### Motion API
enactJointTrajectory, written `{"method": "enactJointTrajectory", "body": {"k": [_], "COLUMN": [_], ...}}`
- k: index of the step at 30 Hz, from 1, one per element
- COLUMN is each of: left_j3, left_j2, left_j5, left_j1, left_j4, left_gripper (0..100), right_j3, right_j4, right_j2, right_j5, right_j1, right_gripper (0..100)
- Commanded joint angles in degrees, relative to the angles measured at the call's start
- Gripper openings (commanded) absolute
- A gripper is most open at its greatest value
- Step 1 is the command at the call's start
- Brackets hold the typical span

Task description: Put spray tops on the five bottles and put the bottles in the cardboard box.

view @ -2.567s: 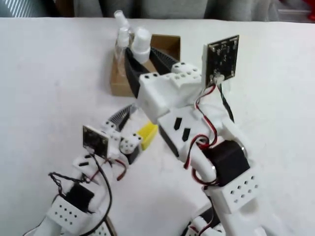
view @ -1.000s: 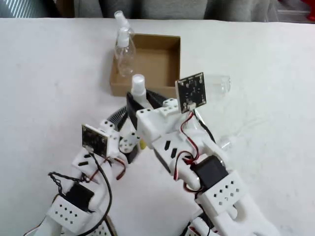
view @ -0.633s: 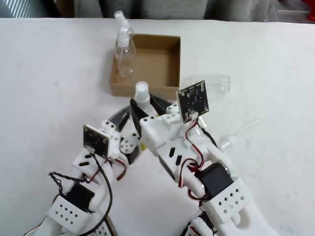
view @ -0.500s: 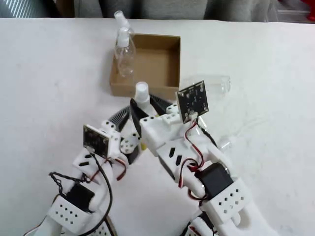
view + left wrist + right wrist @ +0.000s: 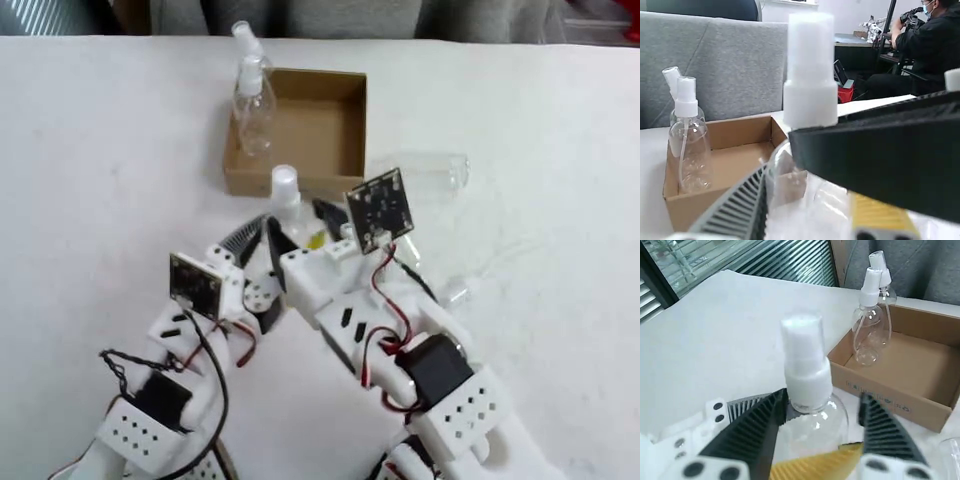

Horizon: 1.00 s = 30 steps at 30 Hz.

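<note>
A clear bottle (image 5: 285, 190) with a white spray top stands upright just in front of the cardboard box (image 5: 310, 125). My left gripper (image 5: 280, 242) is shut on its body, a ribbed finger on one side and a yellow pad on the other. My right gripper (image 5: 300, 222) is open, its black fingers (image 5: 757, 432) standing on either side of the bottle's (image 5: 807, 370) shoulder, below the spray top. In the left wrist view the bottle (image 5: 810, 75) rises close up, with a black finger of the right gripper crossing in front. Two capped bottles (image 5: 250, 95) stand in the box's left side.
A clear bottle without a top (image 5: 430, 172) lies on the table right of the box. Another clear piece (image 5: 455, 292) lies beside the right arm. White table lies open to the far left and far right.
The right gripper brought the spray top from over the box down onto the bottle, then let go and opened; its fingers now sit lower, beside the bottle.
</note>
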Motion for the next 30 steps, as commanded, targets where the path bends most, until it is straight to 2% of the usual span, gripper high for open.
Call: {"method": "enactJointTrajectory", "body": {"k": [1, 6, 19, 24, 30], "left_j3": [-0.7, -0.7, -0.7, -0.7, -0.7], "left_j2": [-1.1, -1.1, -0.9, -0.9, -0.9], "left_j5": [0.4, 0.4, 0.4, 0.4, 0.4], "left_j1": [-0.8, -0.8, -0.9, -1.7, -3.5], "left_j4": [-1.3, -1.3, -1.3, -1.3, -1.4], "left_gripper": [18, 18, 18, 18, 18], "right_j3": [-0.9, -4.2, -16.4, -20.1, -20.5], "right_j4": [2.2, 4.4, 21.3, 30.8, 43.6], "right_j2": [-0.5, -0.5, -0.6, -1.3, -9.8], "right_j5": [0.5, 0.5, 0.4, 0.4, 0.4], "right_j1": [-0.1, -0.1, 0.2, 0.2, 0.2], "right_gripper": [34.4, 37.7, 37.8, 37.8, 37.7]}}
